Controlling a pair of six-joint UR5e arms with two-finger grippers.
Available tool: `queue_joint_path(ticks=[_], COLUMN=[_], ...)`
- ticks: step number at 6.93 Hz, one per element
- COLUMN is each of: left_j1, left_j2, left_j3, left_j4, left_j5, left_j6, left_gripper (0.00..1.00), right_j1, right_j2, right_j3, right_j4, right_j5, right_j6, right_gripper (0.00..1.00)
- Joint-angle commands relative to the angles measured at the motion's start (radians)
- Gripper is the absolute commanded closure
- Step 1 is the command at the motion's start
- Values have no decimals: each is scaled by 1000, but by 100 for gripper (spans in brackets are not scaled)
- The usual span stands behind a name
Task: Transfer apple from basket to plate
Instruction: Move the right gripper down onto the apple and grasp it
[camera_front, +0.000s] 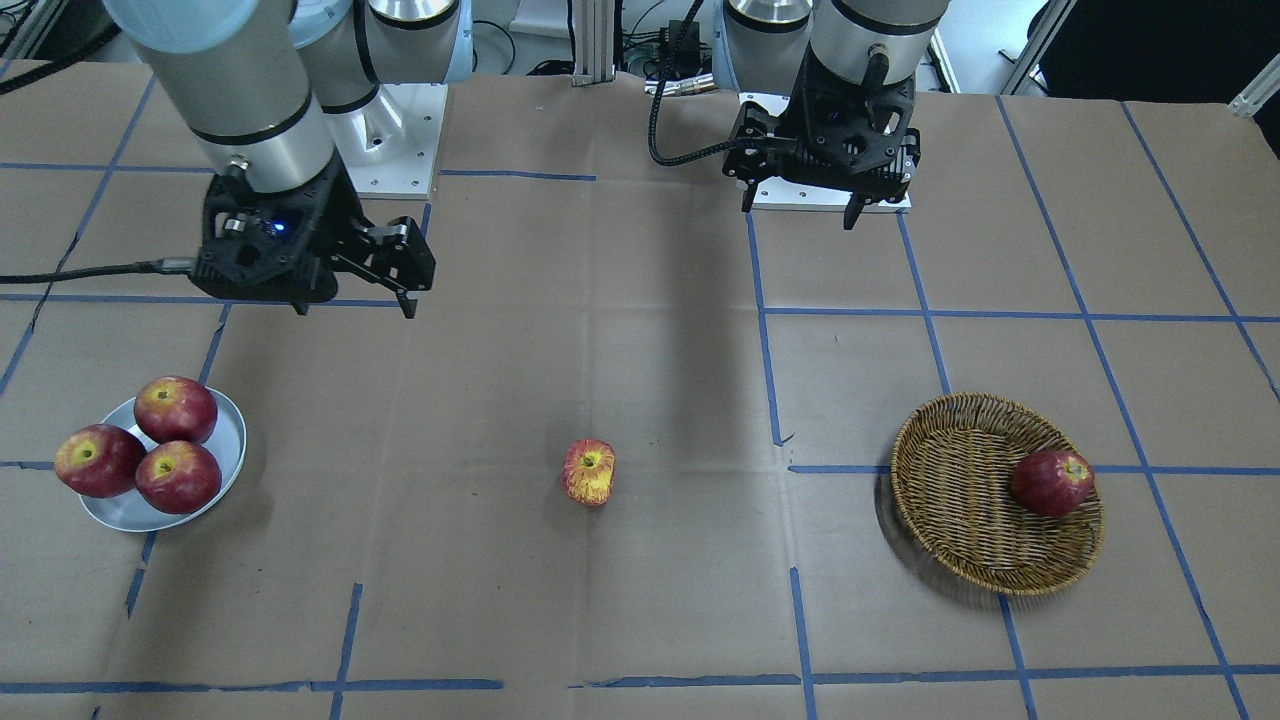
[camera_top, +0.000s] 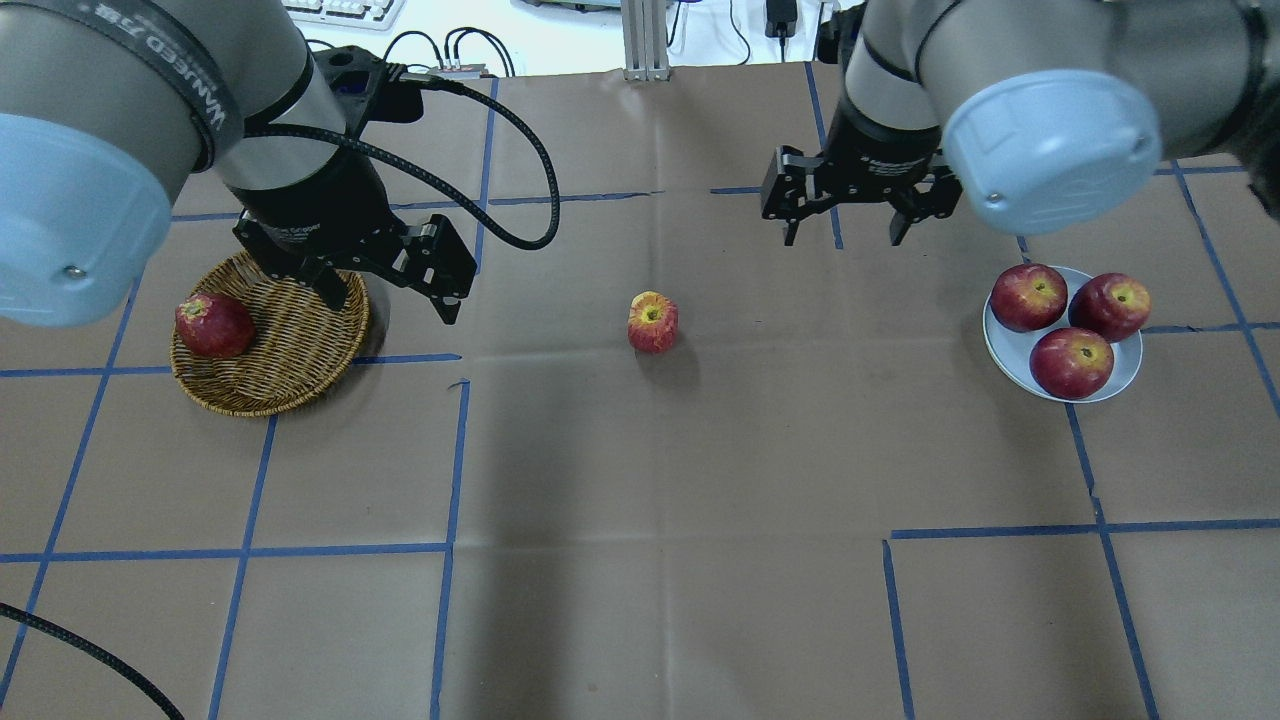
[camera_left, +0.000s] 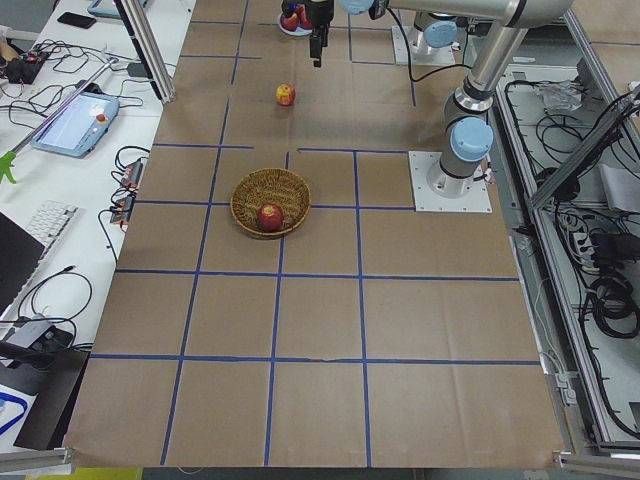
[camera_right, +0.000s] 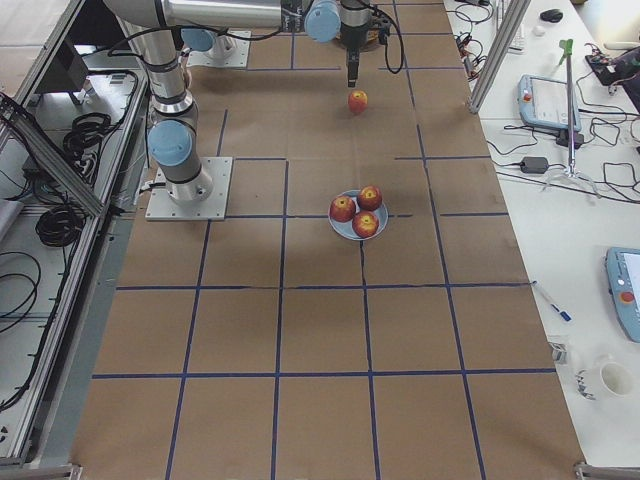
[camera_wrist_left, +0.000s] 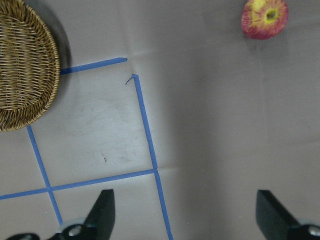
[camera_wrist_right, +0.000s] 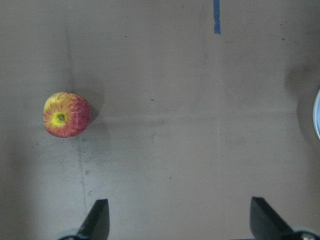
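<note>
The pale red-and-yellow apple (camera_front: 588, 471) lies on the brown paper in the middle of the table, outside the basket; it also shows in the overhead view (camera_top: 652, 322) and both wrist views (camera_wrist_left: 265, 18) (camera_wrist_right: 66, 114). The wicker basket (camera_top: 300, 345) (camera_front: 950, 510) holds one dark red apple (camera_top: 213, 325). The silvery plate (camera_top: 1000, 352) (camera_front: 232, 432) carries three dark red apples. My left gripper (camera_top: 392, 305) (camera_front: 798, 213) hovers open and empty just beside the basket. My right gripper (camera_top: 841, 238) (camera_front: 354, 308) hovers open and empty between the pale apple and the plate.
Blue tape lines (camera_top: 455, 450) cross the brown paper table cover. The arms' base plates (camera_front: 400, 140) sit at the robot's edge of the table. Cables, a keyboard and tablets lie on the side benches (camera_left: 70, 130).
</note>
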Motion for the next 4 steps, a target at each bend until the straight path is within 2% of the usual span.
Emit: queue_joint_path(ticks=[1, 4], left_j1=[1, 1], left_j2=[-2, -6], left_j3=[-4, -4], left_j4=[1, 2], left_j5=[2, 2], left_j6=[0, 0], left_gripper=[1, 1], right_j1=[118, 192], right_j2=[121, 271], right_j3=[-25, -22], right_j4=[-112, -287], right_j5=[-3, -4], right_j6=[150, 250], right_gripper=[0, 0])
